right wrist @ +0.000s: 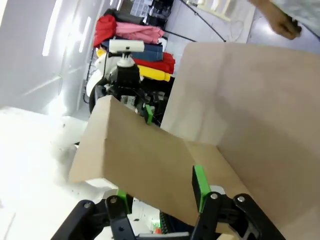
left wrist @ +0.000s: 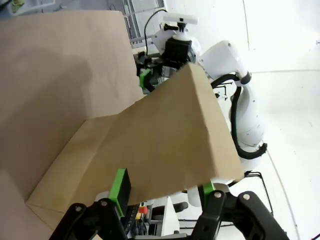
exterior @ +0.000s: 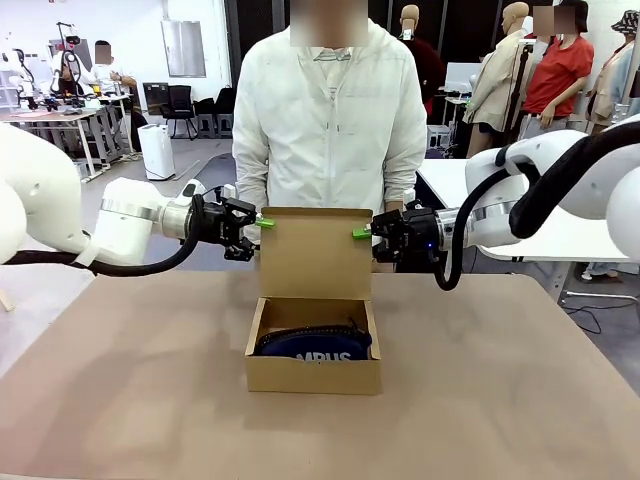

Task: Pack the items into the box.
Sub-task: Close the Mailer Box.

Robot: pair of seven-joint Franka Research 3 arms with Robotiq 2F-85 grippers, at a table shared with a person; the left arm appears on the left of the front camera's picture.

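The brown cardboard box [exterior: 313, 376] sits mid-table with its lid [exterior: 315, 255] standing upright at the back. Inside lies the navy pouch [exterior: 312, 346] with white lettering; the black stapler is hidden. My left gripper [exterior: 262, 222] is at the lid's upper left corner and my right gripper [exterior: 360, 233] at its upper right corner. In the left wrist view the left gripper [left wrist: 164, 189] is closed on the lid, its green pads gripping the lid's [left wrist: 165, 135] edge. The right gripper [right wrist: 161, 192] is closed on the lid too, with the lid [right wrist: 145, 160] gripped between its fingers.
A person in a white jacket [exterior: 330, 130] stands close behind the box at the table's far edge. The tan tabletop [exterior: 500, 400] stretches bare to both sides and in front of the box. A white table [exterior: 570, 235] stands at the right beyond.
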